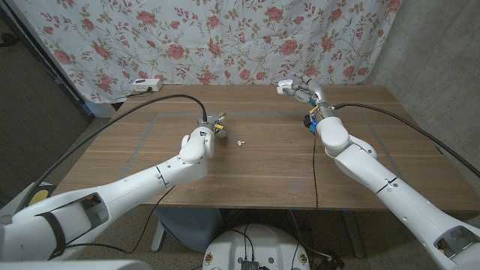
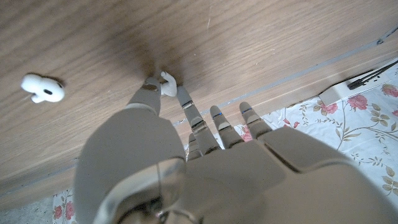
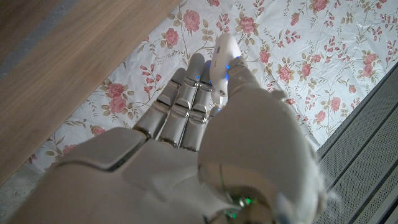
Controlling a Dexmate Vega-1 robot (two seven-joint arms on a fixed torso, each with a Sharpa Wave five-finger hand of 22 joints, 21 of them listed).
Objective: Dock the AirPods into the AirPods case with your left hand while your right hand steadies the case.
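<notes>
My left hand (image 1: 211, 127) is down at the middle of the wooden table (image 1: 262, 172). In the left wrist view its thumb and a fingertip pinch a small white AirPod (image 2: 166, 83) right at the table surface. A second white AirPod (image 1: 240, 142) (image 2: 42, 88) lies loose on the wood just to the right of that hand. My right hand (image 1: 306, 91) is raised over the table's far edge and holds the white AirPods case (image 1: 284, 87) (image 3: 222, 57) between thumb and fingers. Whether the case lid is open is not visible.
A white power strip (image 1: 144, 85) (image 2: 348, 91) lies at the far left edge of the table. A floral curtain (image 1: 225, 37) hangs behind. Black cables (image 1: 150, 105) run along both arms. Thin tape lines (image 1: 142, 142) mark a rectangle on the wood.
</notes>
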